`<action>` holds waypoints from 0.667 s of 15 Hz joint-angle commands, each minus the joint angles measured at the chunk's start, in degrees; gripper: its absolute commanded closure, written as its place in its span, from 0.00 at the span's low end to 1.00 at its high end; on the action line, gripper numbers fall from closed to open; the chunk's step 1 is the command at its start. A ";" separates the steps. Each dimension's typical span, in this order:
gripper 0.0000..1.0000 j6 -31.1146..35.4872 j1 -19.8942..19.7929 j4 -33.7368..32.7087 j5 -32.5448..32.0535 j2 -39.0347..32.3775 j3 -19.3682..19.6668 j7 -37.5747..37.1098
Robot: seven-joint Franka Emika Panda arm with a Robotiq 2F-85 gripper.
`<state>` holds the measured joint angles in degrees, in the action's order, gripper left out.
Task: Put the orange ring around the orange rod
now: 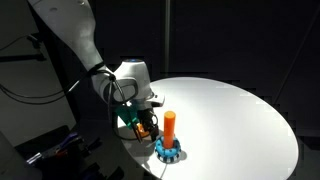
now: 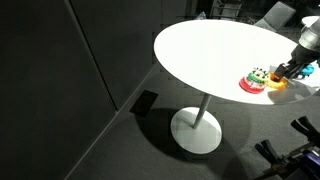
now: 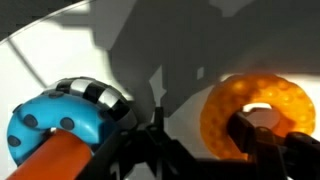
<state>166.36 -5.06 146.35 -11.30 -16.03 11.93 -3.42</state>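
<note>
We see a round white table on a pedestal foot — dark floor beneath it, dark wall beside it.

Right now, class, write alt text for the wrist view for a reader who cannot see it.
An orange ring shows at right over the white table, with a dark finger of the end effector over its hole. At left, a blue base carries the orange rod, cut off by the bottom edge.
</note>
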 commanded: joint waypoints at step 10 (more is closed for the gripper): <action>0.97 -5.82 -0.45 -1.41 1.10 6.33 1.91 0.44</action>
<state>164.72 -4.63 145.34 -10.78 -13.60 13.58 -4.05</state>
